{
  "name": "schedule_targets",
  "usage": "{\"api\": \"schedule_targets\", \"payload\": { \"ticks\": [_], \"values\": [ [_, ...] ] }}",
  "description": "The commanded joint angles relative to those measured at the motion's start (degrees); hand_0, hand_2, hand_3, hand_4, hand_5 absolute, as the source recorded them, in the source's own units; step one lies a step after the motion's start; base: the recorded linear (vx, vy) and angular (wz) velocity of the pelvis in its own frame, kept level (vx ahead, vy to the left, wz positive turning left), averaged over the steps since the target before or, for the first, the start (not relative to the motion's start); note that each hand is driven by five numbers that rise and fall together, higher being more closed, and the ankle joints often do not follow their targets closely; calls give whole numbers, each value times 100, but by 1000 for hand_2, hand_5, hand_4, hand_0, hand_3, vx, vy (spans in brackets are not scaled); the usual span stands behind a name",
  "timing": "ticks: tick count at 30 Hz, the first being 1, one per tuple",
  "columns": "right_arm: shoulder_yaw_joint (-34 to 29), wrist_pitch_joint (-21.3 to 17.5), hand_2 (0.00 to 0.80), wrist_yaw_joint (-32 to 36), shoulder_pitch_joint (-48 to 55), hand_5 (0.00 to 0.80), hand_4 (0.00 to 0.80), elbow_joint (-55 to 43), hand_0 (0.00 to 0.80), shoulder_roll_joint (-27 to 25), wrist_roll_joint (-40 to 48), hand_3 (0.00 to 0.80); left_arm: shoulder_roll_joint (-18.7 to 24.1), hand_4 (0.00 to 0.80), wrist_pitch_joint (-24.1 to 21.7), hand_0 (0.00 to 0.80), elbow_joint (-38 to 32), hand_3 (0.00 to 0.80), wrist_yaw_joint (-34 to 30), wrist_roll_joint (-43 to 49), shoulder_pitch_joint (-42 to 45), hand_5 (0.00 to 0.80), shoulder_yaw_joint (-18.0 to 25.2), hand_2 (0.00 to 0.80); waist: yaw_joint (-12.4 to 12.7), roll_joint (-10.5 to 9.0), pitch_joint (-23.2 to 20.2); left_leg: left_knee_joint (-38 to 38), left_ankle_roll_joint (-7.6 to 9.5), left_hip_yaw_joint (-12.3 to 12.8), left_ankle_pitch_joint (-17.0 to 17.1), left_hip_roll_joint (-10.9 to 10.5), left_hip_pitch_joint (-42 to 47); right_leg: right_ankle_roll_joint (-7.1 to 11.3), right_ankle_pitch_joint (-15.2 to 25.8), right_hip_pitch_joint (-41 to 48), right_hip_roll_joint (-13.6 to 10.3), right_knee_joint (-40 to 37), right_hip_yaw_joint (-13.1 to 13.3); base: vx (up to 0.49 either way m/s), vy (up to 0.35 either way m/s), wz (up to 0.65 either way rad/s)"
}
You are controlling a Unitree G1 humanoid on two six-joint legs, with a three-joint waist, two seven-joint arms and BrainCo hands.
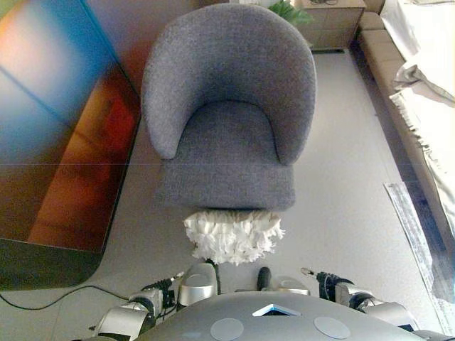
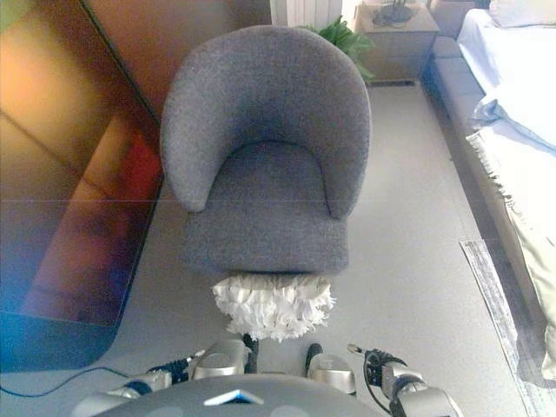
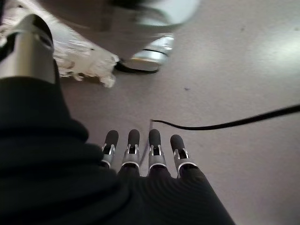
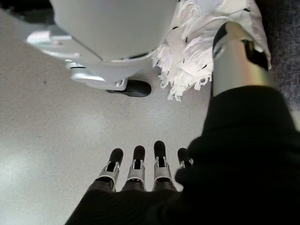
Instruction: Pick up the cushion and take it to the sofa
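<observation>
The cushion (image 1: 233, 234) is white and shaggy. It lies on the floor against the front edge of a grey round-backed armchair (image 1: 227, 106), just ahead of me. It also shows in the left wrist view (image 3: 79, 56) and the right wrist view (image 4: 197, 37). My left hand (image 3: 140, 147) hangs low over the floor with straight fingers and holds nothing. My right hand (image 4: 140, 164) hangs the same way, open and empty, with its thumb near the cushion's fringe. Neither hand touches the cushion.
A large dark glossy panel (image 1: 57, 142) fills the left side. A bed with white sheets (image 1: 426, 85) runs along the right, with a pale strip of mat (image 1: 416, 234) beside it. A bedside cabinet (image 1: 330, 21) and a green plant (image 1: 288, 11) stand behind the armchair.
</observation>
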Motion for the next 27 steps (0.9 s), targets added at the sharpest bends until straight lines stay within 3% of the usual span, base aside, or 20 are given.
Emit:
{"api": "schedule_targets", "payload": {
  "ticks": [1, 5, 11, 20, 27],
  "values": [
    [-40, 33, 0, -104, -203, 0, 0, 238, 0, 36, 153, 0, 96, 0, -87, 0, 145, 0, -12, 229, -109, 0, -4, 0, 18, -41, -132, -763, 350, -128, -567, -5, 428, 176, -136, -339, 268, 357, 106, 71, 137, 16],
    [-52, -9, 0, -184, -204, 0, 0, 93, 0, 39, 261, 0, 91, 0, -172, 0, 88, 0, -153, 318, -167, 0, -219, 0, -45, 116, -105, -1399, 257, -181, -323, 10, 589, 249, -151, -480, 282, 447, -100, 24, 153, 55],
    [31, -100, 0, -297, -245, 0, 0, -9, 0, 97, 108, 0, 116, 0, -254, 0, 37, 0, 134, 241, -183, 0, -281, 0, -40, 115, 0, -1301, 333, -134, -390, -39, 590, 361, -127, -563, 180, 579, -104, 77, 80, 18],
    [616, -880, 0, -1162, -1372, 0, 0, -525, 0, -161, -7, 0, 301, 0, -1135, 0, -453, 0, 902, -310, -1379, 0, -792, 0, -116, 251, 1120, -715, 397, -112, -186, -122, -899, 347, 103, -1980, 28, 1026, 68, -220, 41, -5],
    [971, -866, 0, -1848, -2655, 0, 0, -810, 0, -306, -137, 0, 374, 0, -1725, 0, -990, 0, 1670, 32, -2586, 0, -1419, 0, -221, 278, 1840, -47, 418, -36, -107, -228, -2283, 419, 245, -3343, -64, 1584, 267, -188, 30, -12]
  ]
}}
